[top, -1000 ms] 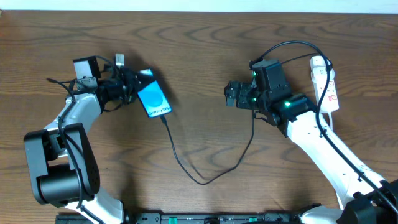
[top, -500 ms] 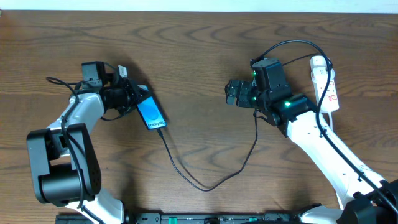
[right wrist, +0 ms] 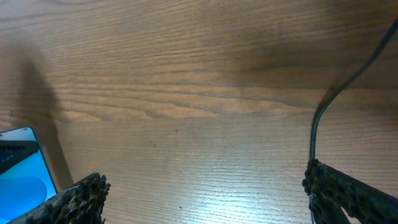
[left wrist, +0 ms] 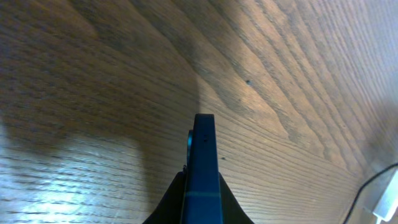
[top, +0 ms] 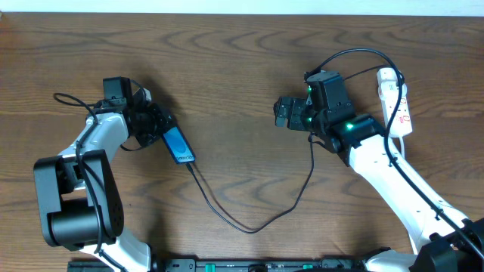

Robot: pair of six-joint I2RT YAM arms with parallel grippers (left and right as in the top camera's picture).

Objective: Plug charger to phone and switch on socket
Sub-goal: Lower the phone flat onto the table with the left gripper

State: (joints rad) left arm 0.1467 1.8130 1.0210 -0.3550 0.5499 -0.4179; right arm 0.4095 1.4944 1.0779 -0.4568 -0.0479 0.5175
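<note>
The phone [top: 178, 143], black-edged with a light-blue screen, is held on edge by my left gripper [top: 155, 121], which is shut on it; in the left wrist view the phone [left wrist: 202, 168] shows edge-on between the fingers. The charger cable [top: 249, 223] runs from the phone's lower end in a loop across the table up towards my right arm. My right gripper [top: 281, 113] is open and empty above bare wood; its fingers [right wrist: 202, 193] are spread wide. The phone's corner [right wrist: 22, 168] shows at the left of the right wrist view. The white socket strip [top: 397, 102] lies at the far right.
A thicker black robot cable [top: 352, 57] arcs above the right arm. A black cable [right wrist: 345, 84] crosses the right wrist view's upper right. The left arm's base [top: 166, 267] stands at the lower left.
My left gripper has turned the phone from nearly flat, screen up, onto its edge and moved it slightly down and left. The cable loop has shifted with it. The right arm is still.
</note>
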